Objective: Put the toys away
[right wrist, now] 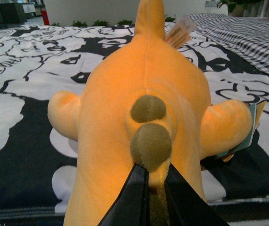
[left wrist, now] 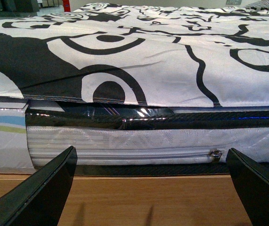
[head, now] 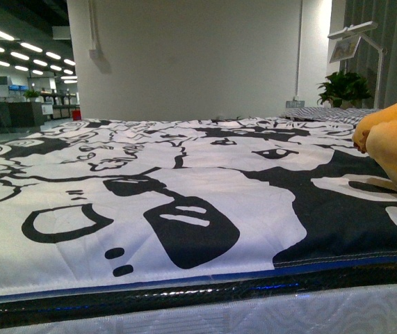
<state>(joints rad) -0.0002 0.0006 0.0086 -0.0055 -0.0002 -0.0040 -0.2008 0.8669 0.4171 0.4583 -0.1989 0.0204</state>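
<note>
An orange-yellow plush toy (right wrist: 143,113) with olive-tan bumps along its back fills the right wrist view. My right gripper (right wrist: 154,188) is shut on the ridge of its back, just below the lower bump. The toy's rounded orange limbs (head: 396,142) show at the far right edge of the front view, over the bed; the right gripper itself is out of that view. My left gripper (left wrist: 150,188) is open and holds nothing, in front of the mattress side (left wrist: 125,141) and the wooden bed frame beneath it.
A black-and-white patterned cover (head: 149,188) spreads over the bed. A checked cloth (right wrist: 247,33) lies at the far right of the bed. A potted plant (head: 343,87) and a white lamp (head: 354,35) stand behind it.
</note>
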